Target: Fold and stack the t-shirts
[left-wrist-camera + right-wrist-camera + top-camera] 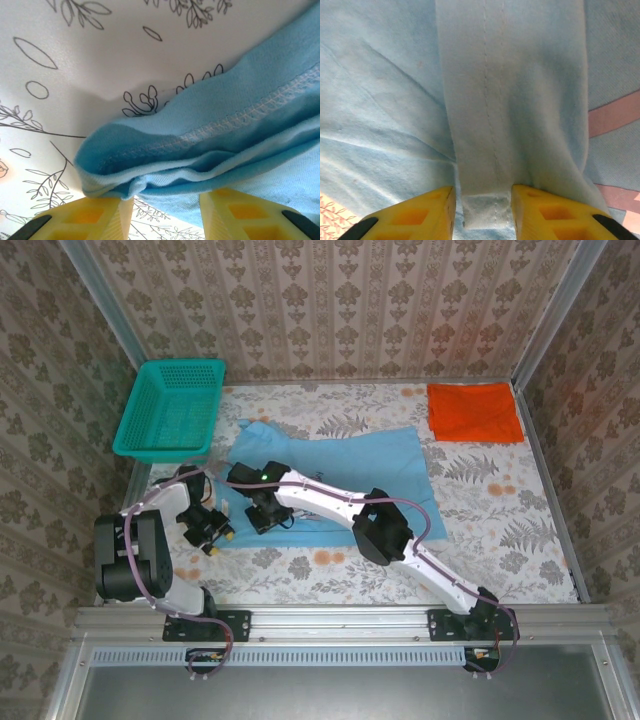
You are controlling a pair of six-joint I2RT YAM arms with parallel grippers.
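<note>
The light blue t-shirt [345, 465] lies spread across the middle of the table. The orange-red t-shirt [475, 412] is folded flat at the back right. My left gripper [213, 533] is at the blue shirt's near left corner. In the left wrist view it [165, 200] is open, and the bunched, stitched hem [200, 140] rests just past the yellow fingers [95, 217], with tablecloth showing in the gap. My right gripper [262, 518] is low over the shirt's left part. Its jaws [482, 192] stand open astride a narrow folded strip of blue cloth [510, 100].
A teal mesh basket [170, 408] stands at the back left, close to the shirt's far left corner. The floral tablecloth [500, 510] lies bare to the right of the blue shirt. Patterned walls close in the table on three sides.
</note>
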